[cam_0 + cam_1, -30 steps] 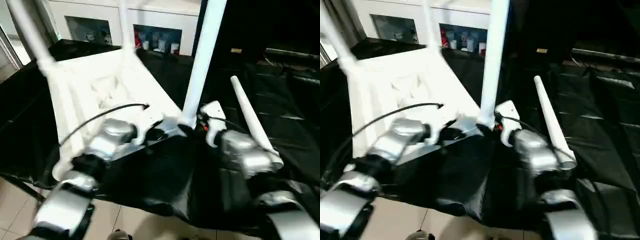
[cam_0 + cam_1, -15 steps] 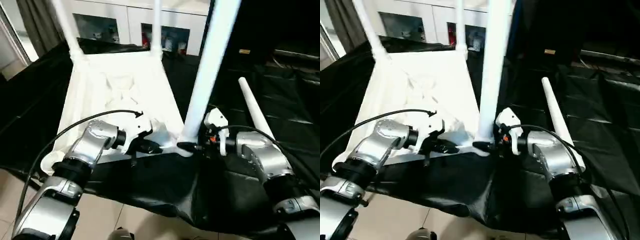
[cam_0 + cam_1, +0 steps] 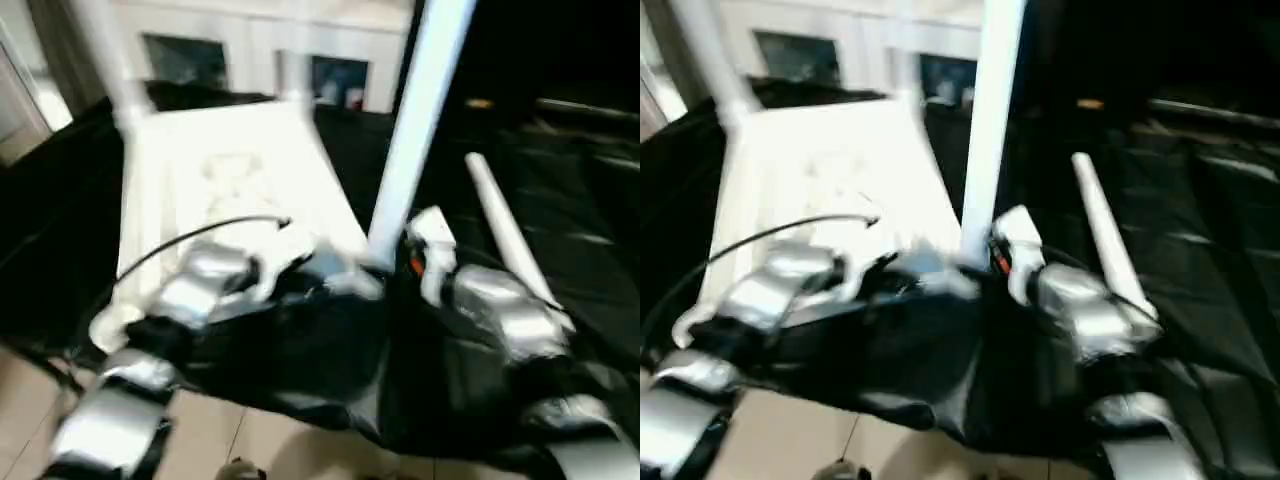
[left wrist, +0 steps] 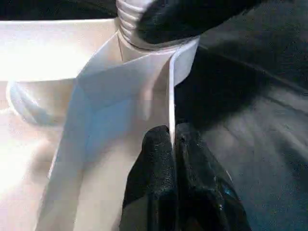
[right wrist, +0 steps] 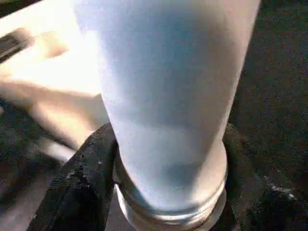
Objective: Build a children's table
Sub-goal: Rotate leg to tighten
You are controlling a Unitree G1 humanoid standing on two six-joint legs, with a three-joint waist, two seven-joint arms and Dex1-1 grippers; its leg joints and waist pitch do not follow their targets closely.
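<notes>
The white plastic rectangular table top (image 3: 230, 190) lies upside down on the black-covered surface (image 3: 590, 250), its ribbed underside facing up. White tapered tube legs already stand in its far corners, and a third tube leg (image 3: 415, 120) rises from the near corner socket (image 4: 144, 38). A fourth white tapered tube leg (image 3: 505, 235) lies loose on the black cover just beside the right arm.

The right end effector (image 5: 163, 192) straddles the base of the near upright leg, one black finger (image 5: 82, 183) on each side of the ridged collar, so it appears to clasp the leg low down. The left end effector (image 4: 172, 149) is pressed together on the thin raised rim (image 4: 171, 96) of the top, pinching it just beside that socket.

The risk here is a leg that is not fully seated: if the right end effector turns or pushes off-axis, the leg may cross-thread or lean and pop out of the socket. The left pinch holds only a thin edge, so the top could slip and slide on the slick black cover, dragging toward the surface's near edge. The loose leg could also be knocked and roll away.
</notes>
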